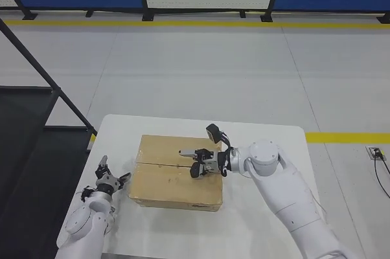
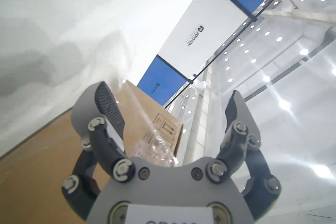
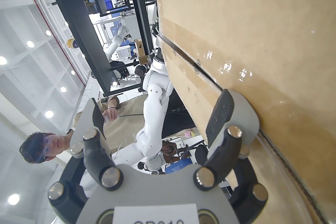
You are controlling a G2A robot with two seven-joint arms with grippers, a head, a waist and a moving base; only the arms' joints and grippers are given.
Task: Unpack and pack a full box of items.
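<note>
A closed brown cardboard box point(image 1: 177, 171) sits in the middle of the white table point(image 1: 260, 136), its top flaps sealed with clear tape along the centre seam point(image 3: 189, 57). My right gripper point(image 1: 194, 163) lies sideways over the box top near the seam, open, with one finger pad point(image 3: 220, 114) resting against the cardboard point(image 3: 236, 12). My left gripper point(image 1: 111, 175) stands open just off the box's left end, fingers level, pointing toward the back of the table. In the left wrist view the box corner point(image 2: 157, 120) with crumpled tape shows between the fingers point(image 2: 110, 109), nothing held.
A black frame and dark panel point(image 1: 26, 129) stand left of the table. The table's near edge lies well in front of the box. Bare tabletop lies to the right of and behind the box.
</note>
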